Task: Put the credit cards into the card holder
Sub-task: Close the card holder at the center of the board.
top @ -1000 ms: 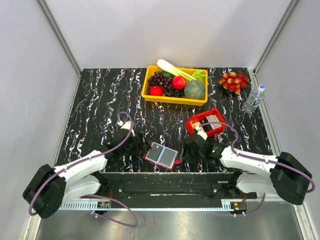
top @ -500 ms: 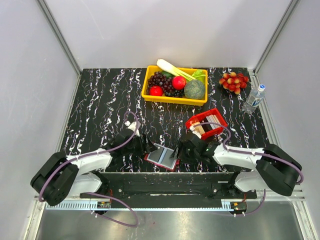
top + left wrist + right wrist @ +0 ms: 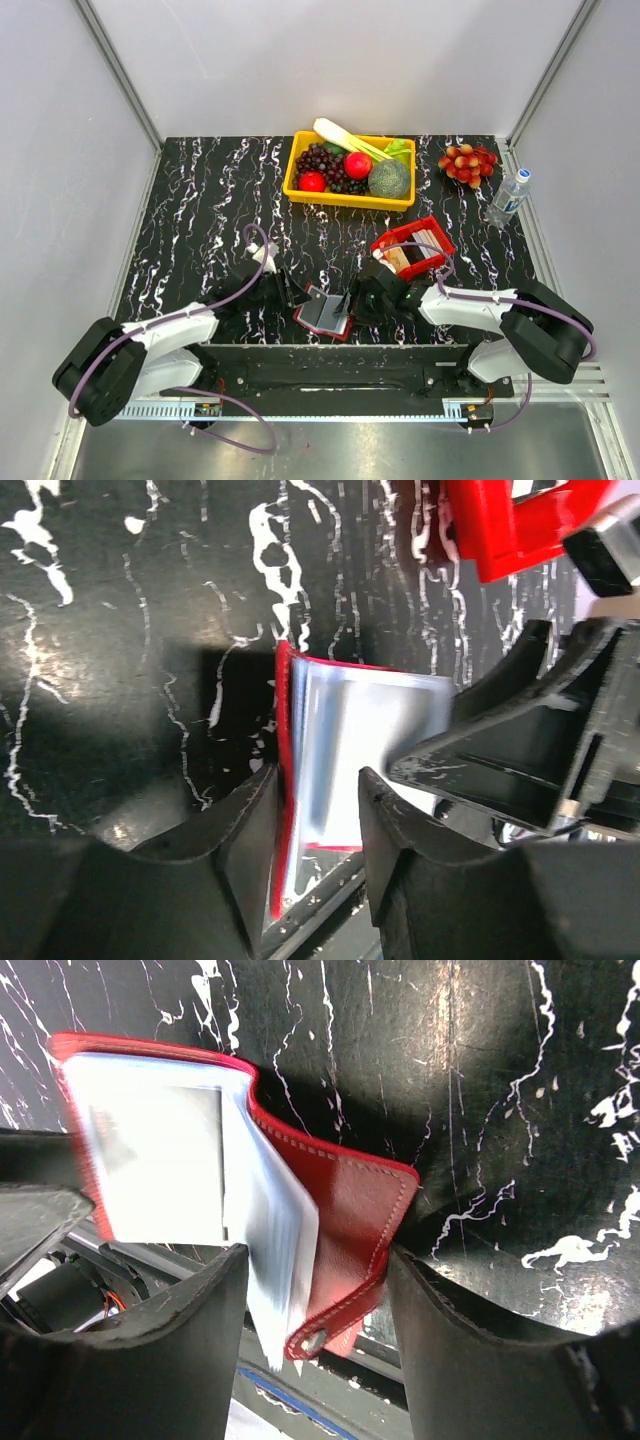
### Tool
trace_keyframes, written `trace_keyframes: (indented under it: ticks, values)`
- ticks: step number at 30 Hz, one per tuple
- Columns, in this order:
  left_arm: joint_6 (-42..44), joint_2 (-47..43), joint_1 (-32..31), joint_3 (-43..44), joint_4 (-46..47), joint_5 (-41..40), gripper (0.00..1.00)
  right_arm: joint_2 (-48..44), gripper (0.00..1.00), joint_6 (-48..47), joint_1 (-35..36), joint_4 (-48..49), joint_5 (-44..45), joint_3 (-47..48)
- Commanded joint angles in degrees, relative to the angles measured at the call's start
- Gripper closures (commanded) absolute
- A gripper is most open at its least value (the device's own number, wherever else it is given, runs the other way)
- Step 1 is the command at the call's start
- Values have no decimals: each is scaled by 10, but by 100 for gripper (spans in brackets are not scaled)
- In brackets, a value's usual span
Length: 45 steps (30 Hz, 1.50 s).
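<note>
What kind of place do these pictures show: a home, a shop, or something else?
Most likely a robot test cell in a laboratory. Plain white walls enclose a black marbled table, a left arm and a right arm are bolted at its near edge, and a yellow bin of fruit looks staged.

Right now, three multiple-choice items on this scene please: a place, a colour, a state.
1. Where is the dark red folding card holder?
A. At the near edge of the black, white-veined table, between the left gripper and the right gripper
B. At the table's far left corner
C. Against the table's right edge
2. What colour are its inner faces?
A. Yellow
B. Pale blue-grey
C. Green
3. What is its state?
A. Snapped shut
B. Torn in two
C. Partly open, inner leaves showing
Answers: 1 A, top view shows it there; 2 B, wrist views show pale leaves; 3 C, leaves fan from the red cover.
</note>
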Motion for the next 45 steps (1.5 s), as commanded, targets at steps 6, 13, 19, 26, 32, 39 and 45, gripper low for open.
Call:
trace_keyframes:
  ticks: [6,13,19,26,32,39,45]
  values:
    - [-15,-30,-4,10,42,42,62,0,37,-2,-1,17,18,0]
    - [-25,38,-6,19,111,100,64,-12,36,4,-1,27,24,-10]
    - [-20,64,-40,42,118,105,62,-44,36,21,-1,51,53,-35]
    - [-2,75,-69,68,79,72,58,-99,34,46,-1,54,95,-68]
    - [2,98,-93,91,71,63,57,-163,33,58,-1,10,148,-86]
    - [-2,171,-122,119,85,77,59,-232,34,57,-1,-58,186,-87]
    - [-5,185,-129,126,70,52,65,-260,46,47,-1,-116,189,-86]
